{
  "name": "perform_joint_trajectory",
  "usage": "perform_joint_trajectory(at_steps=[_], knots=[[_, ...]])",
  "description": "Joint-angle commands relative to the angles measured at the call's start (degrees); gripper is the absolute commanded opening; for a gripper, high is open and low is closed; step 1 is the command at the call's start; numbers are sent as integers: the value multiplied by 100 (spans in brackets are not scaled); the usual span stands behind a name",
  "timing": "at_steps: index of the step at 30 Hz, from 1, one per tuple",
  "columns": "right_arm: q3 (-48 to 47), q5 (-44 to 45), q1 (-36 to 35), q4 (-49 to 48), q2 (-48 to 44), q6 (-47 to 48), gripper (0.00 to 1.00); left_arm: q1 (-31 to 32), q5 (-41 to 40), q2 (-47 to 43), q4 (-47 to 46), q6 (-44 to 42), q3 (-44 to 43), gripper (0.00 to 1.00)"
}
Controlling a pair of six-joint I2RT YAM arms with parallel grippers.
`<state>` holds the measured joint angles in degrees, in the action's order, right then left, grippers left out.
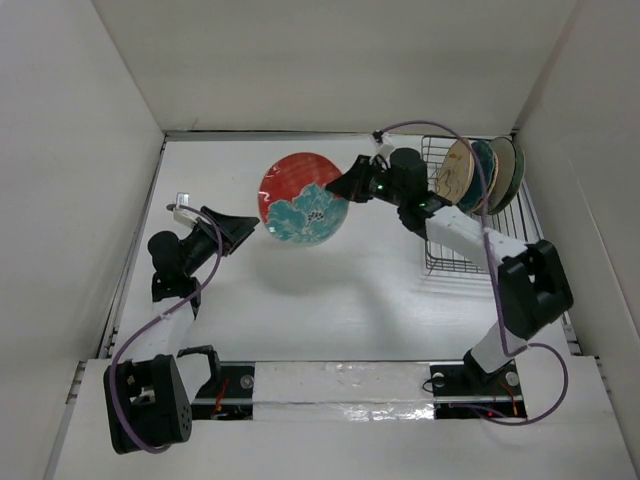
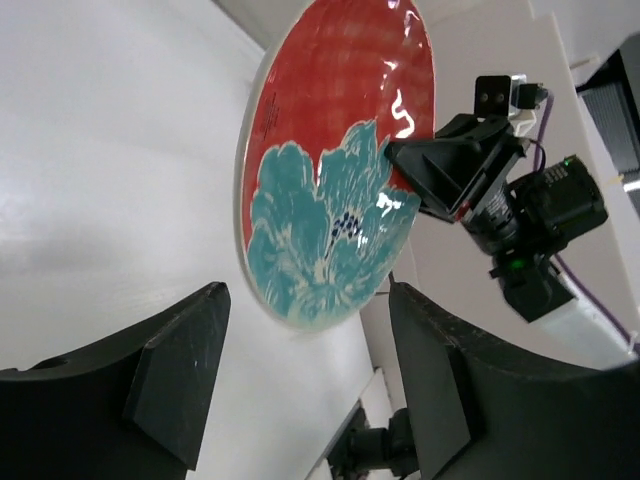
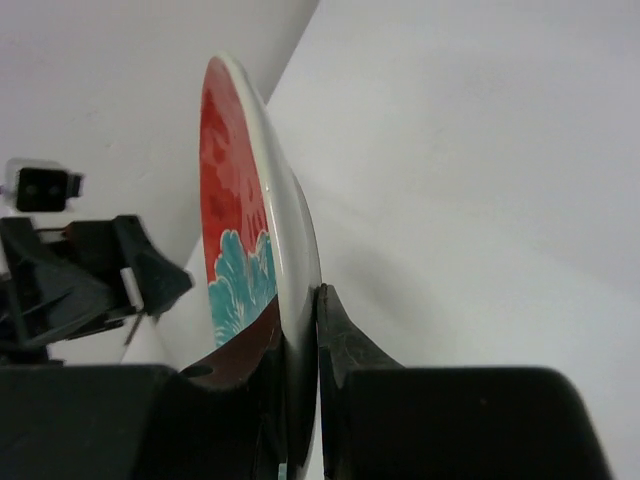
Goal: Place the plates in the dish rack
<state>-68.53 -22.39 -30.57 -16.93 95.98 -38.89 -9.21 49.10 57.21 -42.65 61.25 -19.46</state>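
Currently right gripper (image 1: 347, 186) pinches round red-and-teal plate (image 1: 303, 198) by its rim; left gripper (image 1: 245, 228) spread, clear of it; black wire rack (image 1: 450, 255) lies rightward.

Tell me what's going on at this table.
The right end effector is clamped on the rim of the red-and-teal plate, holding it tilted up off the table. The left end effector is open near the plate's opposite edge, not touching it. Several other plates stand on edge in the dish rack at the far right.
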Motion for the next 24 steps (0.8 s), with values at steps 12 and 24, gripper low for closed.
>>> perform_joint_trajectory(at_steps=[12, 24], knots=[[-1232, 4374, 1809, 2588, -1970, 2737, 0, 1745, 452, -482, 886, -1533, -1103, 77], [-2709, 5535, 2072, 3328, -880, 4108, 0, 2952, -1904, -1660, 4124, -4402, -1982, 77]])
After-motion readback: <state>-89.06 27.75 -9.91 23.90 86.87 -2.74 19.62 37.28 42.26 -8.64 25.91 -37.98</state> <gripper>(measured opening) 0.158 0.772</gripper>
